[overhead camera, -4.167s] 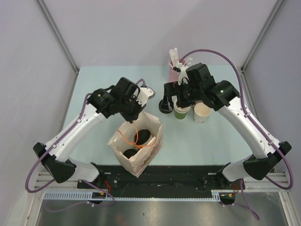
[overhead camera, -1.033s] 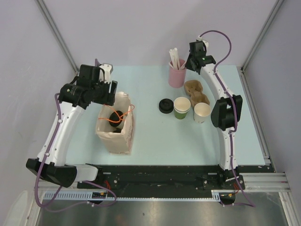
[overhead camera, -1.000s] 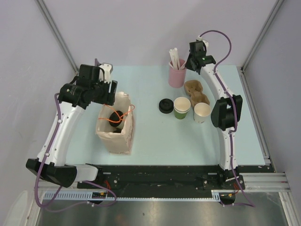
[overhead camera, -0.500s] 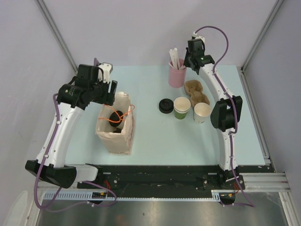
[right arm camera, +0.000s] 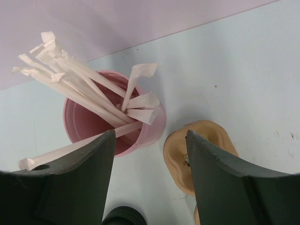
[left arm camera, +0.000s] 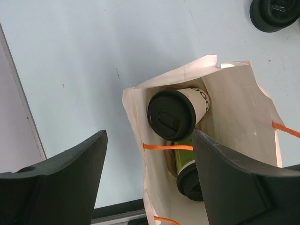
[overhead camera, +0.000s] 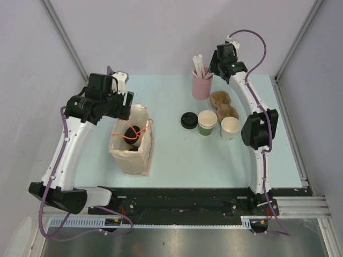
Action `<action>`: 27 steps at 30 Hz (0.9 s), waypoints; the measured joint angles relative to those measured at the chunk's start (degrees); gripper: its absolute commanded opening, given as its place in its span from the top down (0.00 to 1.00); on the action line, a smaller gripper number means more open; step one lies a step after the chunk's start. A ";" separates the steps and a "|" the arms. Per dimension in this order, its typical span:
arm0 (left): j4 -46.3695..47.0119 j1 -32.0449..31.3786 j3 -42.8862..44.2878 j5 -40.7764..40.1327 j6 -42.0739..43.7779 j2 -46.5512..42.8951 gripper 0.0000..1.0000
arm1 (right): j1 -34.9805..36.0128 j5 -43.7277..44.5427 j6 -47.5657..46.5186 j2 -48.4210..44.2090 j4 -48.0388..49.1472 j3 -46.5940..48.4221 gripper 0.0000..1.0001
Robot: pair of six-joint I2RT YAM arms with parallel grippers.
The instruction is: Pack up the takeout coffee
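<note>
The takeout coffee is inside the paper bag point(overhead camera: 130, 144) at the left. In the left wrist view a white lettered cup point(left arm camera: 199, 99) with its black lid point(left arm camera: 171, 116) leans in the bag point(left arm camera: 234, 117), and a green cup point(left arm camera: 183, 156) with a black lid lies beneath it. My left gripper point(left arm camera: 149, 136) hangs open above the bag's back left corner, holding nothing. It shows in the top view as the left gripper point(overhead camera: 117, 103), just behind the bag. My right gripper point(right arm camera: 150, 135) is open and empty, high over the pink cup of straws point(right arm camera: 150, 126) at the back.
A lidless green cup point(overhead camera: 207, 122), a lidless white cup point(overhead camera: 230, 128) and a loose black lid point(overhead camera: 188, 120) stand mid-table. A brown pulp cup carrier point(overhead camera: 224, 104) lies behind them, beside the pink straw cup point(overhead camera: 201, 84). Orange handles point(left arm camera: 168, 147) cross the bag's mouth.
My right gripper's jaws have gone from fully open to partly open above the pink cup, and its wrist has shifted far and come lower. The left arm and bag have moved to the left.
</note>
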 measured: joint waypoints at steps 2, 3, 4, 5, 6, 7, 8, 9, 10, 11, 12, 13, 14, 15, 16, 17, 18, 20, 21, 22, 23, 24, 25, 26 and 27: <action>-0.02 0.00 0.02 -0.02 0.02 0.00 0.22 | -0.17 0.17 0.92 0.00 -0.37 0.00 0.37; -0.02 0.00 0.00 0.00 0.02 0.00 0.22 | -0.24 0.09 1.22 0.00 -0.39 0.00 0.40; -0.02 0.00 0.02 -0.02 0.02 0.00 0.22 | -0.28 -0.11 1.55 0.00 -0.37 0.02 0.47; -0.02 0.00 0.00 -0.02 0.04 0.00 0.22 | -0.35 -0.33 1.84 0.04 -0.39 0.13 0.50; -0.02 0.00 0.00 -0.02 0.04 0.00 0.22 | -0.46 -0.66 2.10 0.26 -0.55 0.57 0.53; -0.02 0.00 0.00 -0.04 0.07 0.00 0.22 | -0.52 -0.92 2.45 0.52 -0.55 1.25 0.55; -0.02 0.00 0.00 -0.04 0.09 0.00 0.21 | -0.63 -1.14 2.82 0.83 -0.52 1.75 0.56; -0.02 0.00 0.00 -0.07 0.13 0.00 0.21 | -0.76 -1.38 3.06 1.16 -0.46 2.34 0.56; -0.02 0.00 0.00 -0.07 0.17 0.00 0.21 | -0.92 -1.68 3.30 1.44 -0.37 2.84 0.56; -0.02 0.00 0.00 -0.07 0.24 0.00 0.21 | -1.14 -1.99 3.52 1.84 -0.31 3.19 0.57; 0.00 0.00 0.00 -0.09 0.33 0.00 0.21 | -1.29 -2.19 3.61 2.19 -0.33 3.56 0.58; -0.02 0.00 0.00 -0.11 0.39 0.00 0.21 | -1.42 -2.34 3.74 2.56 -0.24 3.80 0.62; 0.00 0.00 0.00 -0.17 0.39 0.00 0.21 | -1.55 -2.54 3.80 2.95 -0.28 3.93 0.62; -0.02 0.00 0.00 -0.24 0.42 0.00 0.21 | -1.62 -2.67 3.80 3.30 -0.39 4.24 0.63; 0.00 0.00 0.00 -0.26 0.42 0.00 0.21 | -1.62 -2.80 3.91 3.87 -0.48 4.76 0.68; 0.00 0.00 0.00 -0.26 0.42 0.00 0.21 | -1.70 -2.86 3.93 4.37 -0.52 5.31 0.70; 0.00 0.00 0.00 -0.26 0.42 0.00 0.20 | -1.75 -3.04 3.96 4.98 -0.55 5.86 0.73; 0.00 0.00 0.00 -0.26 0.42 0.00 0.20 | -1.77 -3.17 3.85 5.42 -0.55 6.10 0.80; -0.02 0.00 0.00 -0.26 0.44 0.00 0.20 | -1.77 -3.28 3.87 5.55 -0.55 6.10 0.82; 0.00 0.00 0.00 -0.26 0.44 0.00 0.20 | -1.77 -3.41 3.93 5.66 -0.52 6.12 0.83; -0.02 0.00 0.02 -0.26 0.44 0.00 0.20 | -1.77 -3.56 3.91 5.73 -0.55 6.12 0.85; -0.02 0.00 0.00 -0.26 0.44 0.00 0.20 | -1.77 -3.65 3.91 5.81 -0.55 6.12 0.93; 0.00 0.00 0.02 -0.26 0.44 0.00 0.20 | -1.77 -3.69 3.89 5.84 -0.55 6.12 1.00; -0.02 0.00 0.02 -0.26 0.44 0.00 0.20 | -1.77 -3.74 3.74 5.86 -0.52 6.12 1.00; -0.02 0.00 0.02 -0.26 0.44 0.00 0.20 | -1.75 -3.69 3.48 5.86 -0.52 6.12 1.00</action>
